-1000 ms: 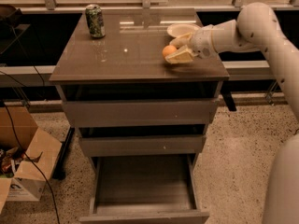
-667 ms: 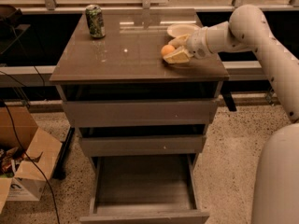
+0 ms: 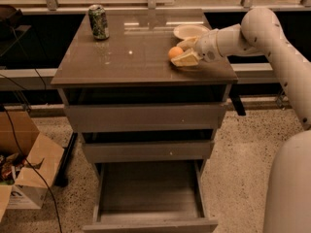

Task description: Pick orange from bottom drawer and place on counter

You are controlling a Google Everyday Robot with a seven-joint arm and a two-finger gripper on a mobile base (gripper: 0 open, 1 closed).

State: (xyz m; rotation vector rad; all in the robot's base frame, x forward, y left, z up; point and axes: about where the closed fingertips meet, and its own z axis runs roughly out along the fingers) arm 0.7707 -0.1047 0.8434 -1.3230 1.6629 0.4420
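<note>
The orange [image 3: 174, 52] rests on the glossy grey-brown counter [image 3: 131, 52], right of its middle. My gripper [image 3: 181, 53] reaches in from the right at counter height. Its pale fingers [image 3: 186, 59] are spread on either side of the orange, with the fruit at their tips. The gripper looks open, not squeezing the fruit. The bottom drawer [image 3: 148, 191] is pulled out below, and its flat tray shows nothing inside.
A green drink can [image 3: 98, 22] stands at the counter's back left. A white bowl [image 3: 189, 31] sits just behind the gripper. The two upper drawers [image 3: 146, 116] are slightly ajar. A cardboard box [image 3: 26, 176] and cables lie on the floor at left.
The arm has drawn back slightly to the right, so more of the orange now shows at the fingertips. The orange stays on the counter.
</note>
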